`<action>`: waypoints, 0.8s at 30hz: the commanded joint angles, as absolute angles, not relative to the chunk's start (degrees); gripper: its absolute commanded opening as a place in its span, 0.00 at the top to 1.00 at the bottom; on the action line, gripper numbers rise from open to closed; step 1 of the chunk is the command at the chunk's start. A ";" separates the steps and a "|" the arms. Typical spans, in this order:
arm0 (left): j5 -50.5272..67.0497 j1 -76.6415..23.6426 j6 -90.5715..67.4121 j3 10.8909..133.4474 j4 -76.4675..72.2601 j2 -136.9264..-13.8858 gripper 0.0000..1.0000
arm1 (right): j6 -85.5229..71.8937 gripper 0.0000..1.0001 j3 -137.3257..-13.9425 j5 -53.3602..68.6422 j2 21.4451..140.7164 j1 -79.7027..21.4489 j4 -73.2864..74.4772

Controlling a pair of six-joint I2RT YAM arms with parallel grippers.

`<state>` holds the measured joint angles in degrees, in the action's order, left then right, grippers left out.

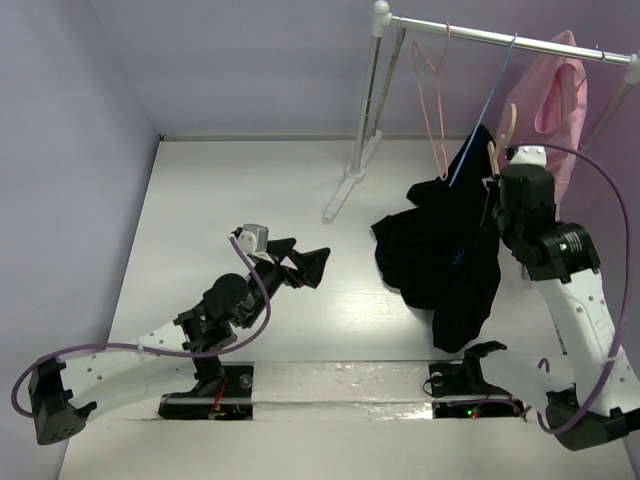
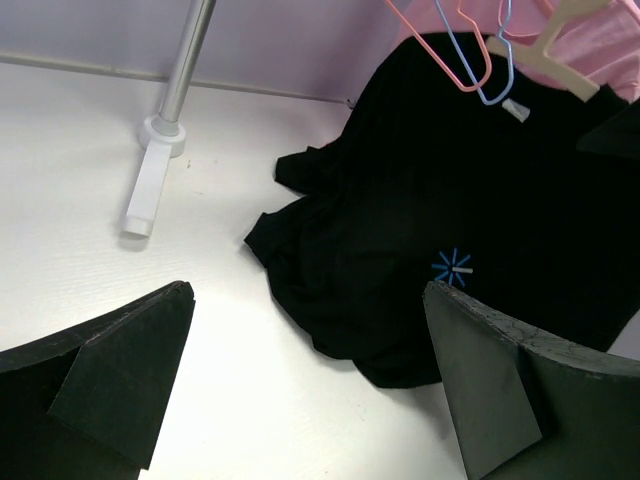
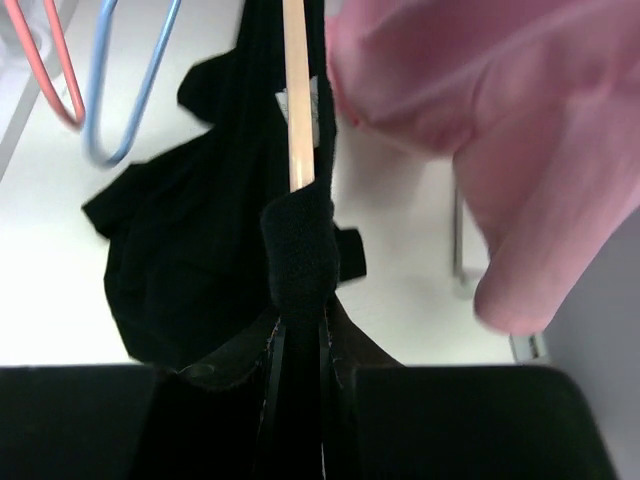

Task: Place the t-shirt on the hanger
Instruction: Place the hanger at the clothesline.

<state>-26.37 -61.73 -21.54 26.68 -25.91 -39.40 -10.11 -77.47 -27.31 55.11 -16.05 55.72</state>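
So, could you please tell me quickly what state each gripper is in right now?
Left gripper: open, holding nothing.
Right gripper: closed on the t-shirt where it wraps the hanger.

t-shirt [image 1: 440,260] heaped on table [image 1: 200,200] right of centre, top end up on hanger [image 1: 509,122]. Rack post [image 1: 368,100] to its left. Rail [image 1: 480,36] overhead carries wire hangers [image 1: 432,90], with hung garment [image 1: 560,85] behind.

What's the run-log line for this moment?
left gripper open, empty | right gripper shut on wooden hanger, cloth pinched too | black t-shirt mostly heaped on table
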 commanded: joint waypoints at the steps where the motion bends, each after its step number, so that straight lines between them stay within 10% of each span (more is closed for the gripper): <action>1: -26.46 -61.26 -21.71 26.19 -28.92 -39.11 0.01 | -6.16 1.00 -84.80 -32.78 57.03 -15.21 46.68; 24: -25.40 -60.73 -21.88 25.40 -29.36 -37.62 0.01 | -0.70 1.00 -101.60 -21.71 75.14 1.40 29.90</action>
<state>-25.93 -61.01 -21.54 25.91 -26.44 -38.39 -2.11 -98.85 -24.80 74.46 0.30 40.12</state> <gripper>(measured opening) 0.989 0.165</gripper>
